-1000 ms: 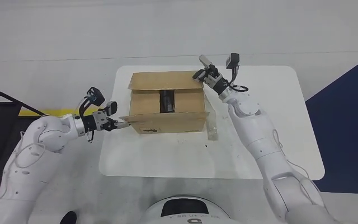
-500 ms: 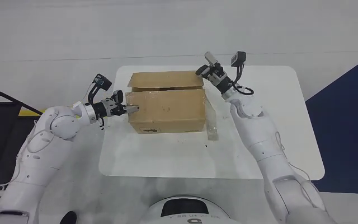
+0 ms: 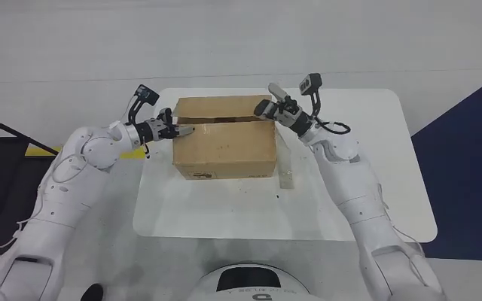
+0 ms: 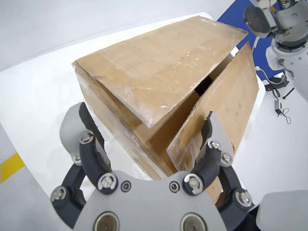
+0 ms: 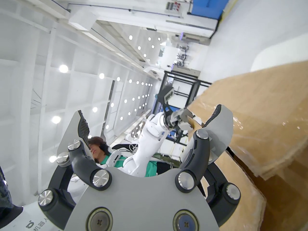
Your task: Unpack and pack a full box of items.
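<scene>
The cardboard box (image 3: 223, 141) stands on the white table (image 3: 346, 203), both long top flaps folded over it with a narrow gap between them. In the left wrist view the box (image 4: 154, 78) shows its far flap raised a little and its near flap (image 4: 223, 97) tilted. My left gripper (image 3: 178, 130) is open at the box's left end; one finger (image 4: 211, 133) touches the near flap's corner. My right gripper (image 3: 265, 106) is open at the far right corner, one finger (image 5: 220, 121) against the far flap (image 5: 259, 102). The contents are hidden.
A clear plastic strip (image 3: 286, 170) lies on the table against the box's right side. The table has bare room in front of the box and to its right. The table's left edge runs close under my left gripper.
The box was open with a dark item showing inside. My left gripper swung the near flap up and over the top. My right gripper rose a little at the far flap.
</scene>
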{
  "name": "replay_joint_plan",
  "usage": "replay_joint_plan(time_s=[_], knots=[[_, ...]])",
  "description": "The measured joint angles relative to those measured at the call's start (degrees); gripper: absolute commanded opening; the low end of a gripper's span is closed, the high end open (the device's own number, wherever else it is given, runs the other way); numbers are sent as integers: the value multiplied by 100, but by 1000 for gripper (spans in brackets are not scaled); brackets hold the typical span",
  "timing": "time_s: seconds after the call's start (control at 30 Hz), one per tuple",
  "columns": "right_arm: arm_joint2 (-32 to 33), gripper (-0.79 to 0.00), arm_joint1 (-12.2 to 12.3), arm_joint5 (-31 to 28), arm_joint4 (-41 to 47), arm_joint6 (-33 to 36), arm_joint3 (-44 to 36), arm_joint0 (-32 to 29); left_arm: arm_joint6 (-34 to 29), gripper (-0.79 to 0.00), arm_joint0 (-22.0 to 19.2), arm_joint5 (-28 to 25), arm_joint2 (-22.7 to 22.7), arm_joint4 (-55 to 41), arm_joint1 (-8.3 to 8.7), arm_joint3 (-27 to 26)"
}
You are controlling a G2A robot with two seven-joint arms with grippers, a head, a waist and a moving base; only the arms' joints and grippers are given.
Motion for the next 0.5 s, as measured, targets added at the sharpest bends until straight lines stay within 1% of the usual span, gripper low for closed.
replay_joint_plan(time_s=[0.1, 0.17, 0.37, 0.43, 0.5], knots=[[-201, 0, -3, 574, -98, 418, 335, 275, 15, 0, -67, -24, 36, 6, -25, 90], [-312, 0, -15, 768, -276, 390, 538, 450, 68, 0, -92, -59, -2, -20, -28, 119], [-539, 0, -43, 946, -475, 409, 750, 695, 52, 0, -25, -326, -351, -547, 30, 89], [-558, 0, -45, 944, -476, 407, 778, 728, -29, 0, -25, -277, -416, -567, 47, 130], [-566, 0, -45, 918, -468, 382, 784, 739, -114, 0, -55, -133, -383, -343, 46, 172]])
